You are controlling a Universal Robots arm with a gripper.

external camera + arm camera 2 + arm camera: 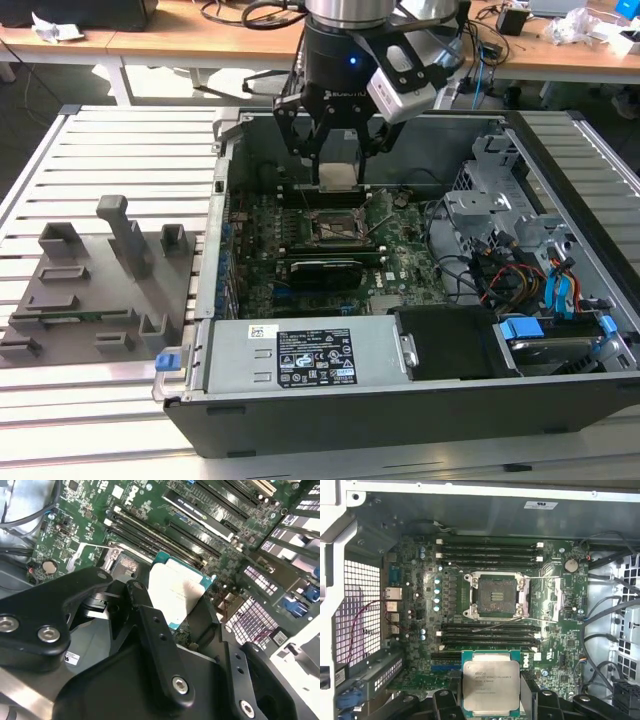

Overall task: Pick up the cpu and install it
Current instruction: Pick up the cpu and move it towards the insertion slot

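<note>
In the exterior view we see the black two-fingered gripper [339, 180] hanging inside the open dark grey metal computer case [400, 425]. Its fingers [305, 140] are drawn in narrow on two opposite edges of the cpu [339, 165], a small flat square chip with a silvery-grey metal top plate. The cpu hangs above the black square socket [338, 228], which has a silver metal frame and sits on the green motherboard [400, 265]; the two do not touch. Just beside the socket, toward the silver box-shaped power supply [300, 355], lies the long black graphics card [325, 268]. Well apart from the socket, outside the case at the exterior view's left, a grey moulded plastic holder [100, 280] rests on the slatted aluminium table [100, 140].

In the second wrist view we see the cpu [176, 592] from close by. Its green rim shows around the pale plate, and a black finger [145, 625] presses against each side. Long black memory slots [150, 532] run across the motherboard beneath it.

In the first wrist view the socket [495, 596] lies open with its field of contacts bare and a bank of memory slots on either side. The cpu [491, 687], gripped at both edges by the fingers [445, 702], appears beyond one bank of slots [490, 635] from the socket. It is not seated in the socket.
</note>
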